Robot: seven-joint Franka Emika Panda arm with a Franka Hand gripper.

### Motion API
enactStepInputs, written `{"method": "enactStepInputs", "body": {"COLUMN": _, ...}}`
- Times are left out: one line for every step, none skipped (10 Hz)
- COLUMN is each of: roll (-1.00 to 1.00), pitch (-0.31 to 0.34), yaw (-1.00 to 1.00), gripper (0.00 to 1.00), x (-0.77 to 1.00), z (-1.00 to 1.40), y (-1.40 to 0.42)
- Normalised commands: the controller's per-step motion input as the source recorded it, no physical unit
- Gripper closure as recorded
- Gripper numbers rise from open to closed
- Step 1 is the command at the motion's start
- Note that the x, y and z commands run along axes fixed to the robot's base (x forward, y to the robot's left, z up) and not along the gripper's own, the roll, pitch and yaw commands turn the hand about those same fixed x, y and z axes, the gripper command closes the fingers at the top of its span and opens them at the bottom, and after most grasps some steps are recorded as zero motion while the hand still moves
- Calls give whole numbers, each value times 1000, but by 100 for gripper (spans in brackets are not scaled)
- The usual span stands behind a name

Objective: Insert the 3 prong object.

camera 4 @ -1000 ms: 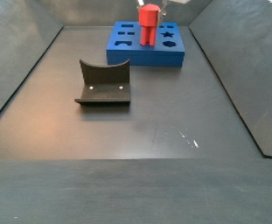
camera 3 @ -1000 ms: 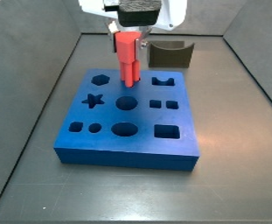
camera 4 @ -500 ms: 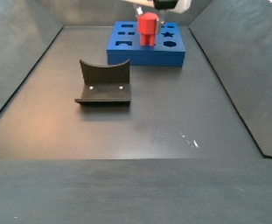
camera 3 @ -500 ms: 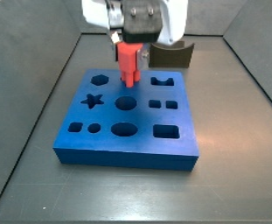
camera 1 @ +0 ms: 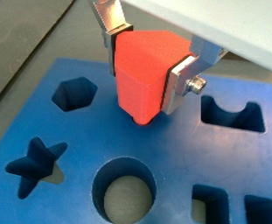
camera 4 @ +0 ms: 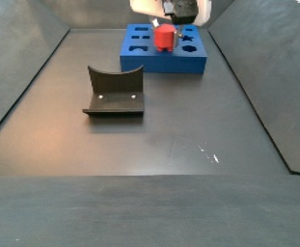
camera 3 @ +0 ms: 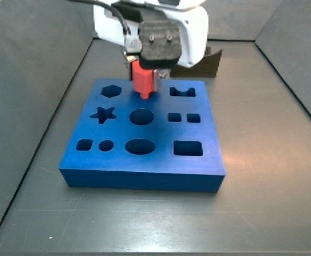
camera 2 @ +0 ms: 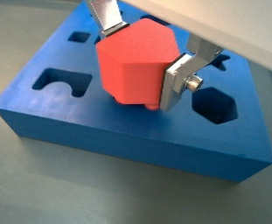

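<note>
My gripper is shut on the red 3 prong object and holds it upright over the back row of the blue block. In both wrist views the silver fingers clamp its two sides. Its lower end meets the block's top between the hexagon hole and the arch hole. Short prongs show at its underside in a wrist view; whether they are inside a hole is hidden. In a side view the object stands low on the block.
The dark grey curved block sits on the floor apart from the blue block; it shows behind the gripper in a side view. The block has star, round and square holes. Grey walls surround the floor.
My gripper has moved down with the red object. Less of the object now shows above the blue block's top.
</note>
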Motion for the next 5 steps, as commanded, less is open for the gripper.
{"method": "enactStepInputs", "body": {"roll": 44, "pitch": -19, "yaw": 17, "gripper": 100, "x": -71, "z": -260, "y": 57}}
{"method": "enactStepInputs", "body": {"roll": 0, "pitch": -19, "yaw": 0, "gripper": 100, "x": -20, "z": -223, "y": 46}}
{"method": "enactStepInputs", "body": {"roll": -56, "pitch": -20, "yaw": 0, "gripper": 100, "x": 0, "z": -43, "y": 57}}
{"method": "enactStepInputs", "body": {"roll": 41, "pitch": 0, "yaw": 0, "gripper": 100, "x": 0, "z": 0, "y": -37}}
{"method": "enactStepInputs", "body": {"roll": -29, "pitch": 0, "yaw": 0, "gripper": 100, "x": 0, "z": 0, "y": 9}}
